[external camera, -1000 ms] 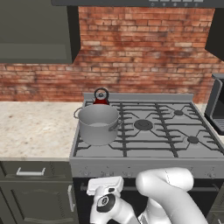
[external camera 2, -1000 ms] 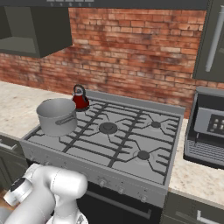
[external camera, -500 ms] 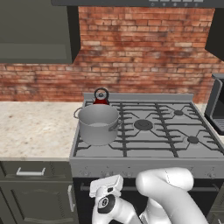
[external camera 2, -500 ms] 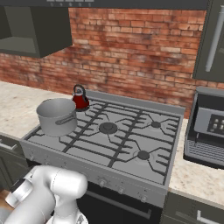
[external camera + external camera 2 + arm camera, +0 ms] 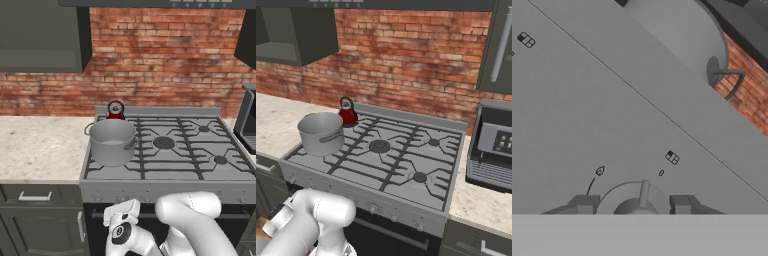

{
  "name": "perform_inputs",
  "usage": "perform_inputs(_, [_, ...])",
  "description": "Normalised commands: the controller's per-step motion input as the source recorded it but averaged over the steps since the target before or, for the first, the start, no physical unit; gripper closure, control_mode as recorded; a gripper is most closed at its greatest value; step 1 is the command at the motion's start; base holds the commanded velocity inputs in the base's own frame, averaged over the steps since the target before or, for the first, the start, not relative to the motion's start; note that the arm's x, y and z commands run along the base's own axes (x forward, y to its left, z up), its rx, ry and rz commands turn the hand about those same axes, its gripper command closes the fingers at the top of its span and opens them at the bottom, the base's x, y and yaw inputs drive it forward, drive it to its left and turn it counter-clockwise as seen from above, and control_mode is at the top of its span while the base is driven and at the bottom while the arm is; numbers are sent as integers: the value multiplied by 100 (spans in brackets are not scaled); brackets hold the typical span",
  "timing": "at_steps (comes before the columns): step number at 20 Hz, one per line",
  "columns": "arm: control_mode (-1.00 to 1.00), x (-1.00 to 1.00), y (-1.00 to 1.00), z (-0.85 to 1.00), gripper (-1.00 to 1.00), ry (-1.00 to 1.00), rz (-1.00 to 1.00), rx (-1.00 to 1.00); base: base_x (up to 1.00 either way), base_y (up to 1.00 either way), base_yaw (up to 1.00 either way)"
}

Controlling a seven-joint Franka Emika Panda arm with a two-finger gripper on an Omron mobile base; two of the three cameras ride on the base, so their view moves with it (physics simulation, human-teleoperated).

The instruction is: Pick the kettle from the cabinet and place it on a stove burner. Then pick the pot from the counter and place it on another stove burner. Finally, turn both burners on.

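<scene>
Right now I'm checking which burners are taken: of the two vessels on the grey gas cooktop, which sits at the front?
The plain grey metal stockpot sits front-left; the small red kettle with its black loop handle stands behind it, by the brick wall.

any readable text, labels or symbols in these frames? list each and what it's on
No readable words, brands or numbers anywhere.
Stove front panel, by the knob: a small flame-shaped symbol, a "0"-like mark and an arc line; small square burner-position icons nearby.
Appliance on the right counter: dark buttons, too small to read.
Range hood: tiny marks on its underside, unreadable.
</scene>
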Motion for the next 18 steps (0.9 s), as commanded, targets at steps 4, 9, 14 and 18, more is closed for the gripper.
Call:
perform_inputs(4, [-100,0,0,0,100,4,0,-18,0,0,0])
perform_inputs(9, [-100,0,0,0,100,4,0,-18,0,0,0])
perform_inputs(14, [-100,0,0,2,100,4,0,-16,0,0,0])
perform_inputs(18, [-100,0,0,7,100,5,0,-13,0,0,0])
